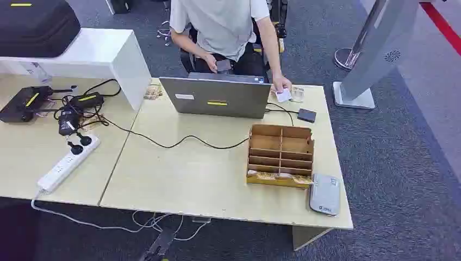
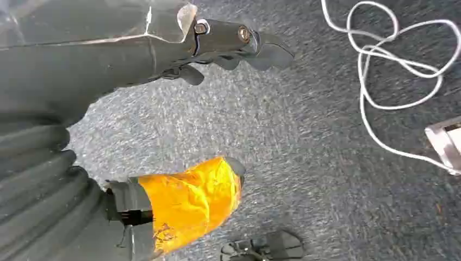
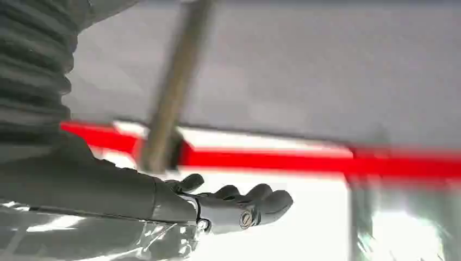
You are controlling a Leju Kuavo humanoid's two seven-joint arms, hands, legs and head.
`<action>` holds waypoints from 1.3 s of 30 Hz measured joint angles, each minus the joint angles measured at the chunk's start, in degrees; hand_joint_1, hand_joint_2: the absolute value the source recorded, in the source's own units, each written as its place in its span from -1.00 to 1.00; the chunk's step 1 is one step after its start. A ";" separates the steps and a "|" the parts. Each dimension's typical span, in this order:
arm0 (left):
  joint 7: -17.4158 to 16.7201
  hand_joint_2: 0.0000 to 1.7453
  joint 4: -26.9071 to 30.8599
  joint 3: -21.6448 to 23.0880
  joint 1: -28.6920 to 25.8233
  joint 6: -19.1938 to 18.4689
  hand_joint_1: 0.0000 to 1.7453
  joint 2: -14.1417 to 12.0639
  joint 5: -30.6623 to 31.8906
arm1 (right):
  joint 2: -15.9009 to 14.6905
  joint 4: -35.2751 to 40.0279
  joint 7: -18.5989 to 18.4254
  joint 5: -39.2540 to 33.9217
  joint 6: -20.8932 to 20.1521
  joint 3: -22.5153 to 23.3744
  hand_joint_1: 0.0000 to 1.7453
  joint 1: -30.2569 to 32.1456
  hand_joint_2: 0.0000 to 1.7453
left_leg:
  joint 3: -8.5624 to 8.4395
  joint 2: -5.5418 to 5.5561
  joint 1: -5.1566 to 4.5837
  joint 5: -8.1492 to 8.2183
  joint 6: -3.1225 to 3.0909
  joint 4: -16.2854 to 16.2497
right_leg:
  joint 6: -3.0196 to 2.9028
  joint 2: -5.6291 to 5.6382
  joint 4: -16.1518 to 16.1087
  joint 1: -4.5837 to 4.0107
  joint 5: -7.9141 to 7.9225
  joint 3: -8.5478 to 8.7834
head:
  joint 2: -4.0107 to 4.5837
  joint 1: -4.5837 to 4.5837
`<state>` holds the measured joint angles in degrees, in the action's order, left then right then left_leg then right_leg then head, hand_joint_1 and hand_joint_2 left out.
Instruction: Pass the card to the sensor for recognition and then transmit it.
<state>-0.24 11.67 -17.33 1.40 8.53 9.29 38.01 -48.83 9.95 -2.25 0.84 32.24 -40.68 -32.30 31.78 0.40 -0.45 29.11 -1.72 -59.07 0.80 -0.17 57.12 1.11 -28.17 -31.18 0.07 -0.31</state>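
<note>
The left robot hand hangs low and idle; the right is moving. Left hand (image 2: 217, 41) hovers over grey carpet beside a loose white cable (image 2: 380, 81), fingers stretched out and apart, thumb wrapped in orange tape, nothing in it. Right hand (image 3: 228, 204) has its fingers lightly curved and parted, holding nothing, with a red stripe (image 3: 326, 160) blurred behind it.

Out on the table (image 1: 179, 174), nearest the front edge toward the right corner, lies a grey sensor (image 1: 325, 194), touching the front of a cardboard organiser (image 1: 280, 155). Beyond that stands an open laptop (image 1: 216, 97) at the far edge, a small dark box (image 1: 306, 115) just beside its right side. A person sits behind the laptop, and the person's hand (image 1: 281, 84) rests near the far right corner on what looks like the white card (image 1: 283, 95); it is too small to be sure. At the left end sit a power strip (image 1: 68, 163) and a tangle of black adapters (image 1: 76, 111).

The card should be light, thin, stiff and slick, and lying flat it offers little to grab. I judge a pinch across its short edges is best, or sliding it over the table edge first.
</note>
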 joint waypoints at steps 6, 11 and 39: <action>-0.02 1.00 0.00 0.00 0.13 1.38 -1.00 0.20 0.79 | 0.86 10.68 -2.98 16.60 -2.39 -1.00 -1.00 -11.34 1.00 | -0.07 0.03 0.05 -0.13 -0.07 -0.01 | -0.01 -0.04 0.07 -0.05 0.05 0.00 | 0.00 0.00; 0.44 1.00 0.00 0.00 0.25 1.81 -1.00 0.66 2.07 | 6.42 27.76 -6.27 43.09 -14.09 11.41 -1.00 -11.24 1.00 | -0.05 0.17 0.13 -0.19 -0.02 0.00 | -0.02 -0.14 0.09 -0.11 0.06 -0.04 | 0.00 -0.02; 11.80 1.00 -0.09 -0.46 0.82 5.22 -1.00 2.08 5.71 | 31.43 48.50 -1.14 72.40 -26.52 20.99 -1.00 -19.24 1.00 | 0.07 0.28 0.17 -0.37 0.20 0.00 | -0.17 -0.25 0.18 -0.16 0.15 -0.19 | 0.00 0.02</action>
<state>11.56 11.58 -17.79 2.23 13.74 11.37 43.71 -17.40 58.44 -3.39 73.24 5.73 -19.69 -51.54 31.85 0.68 -0.27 28.75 -1.52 -59.07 0.63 -0.43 57.30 0.96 -28.01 -31.37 0.07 -0.28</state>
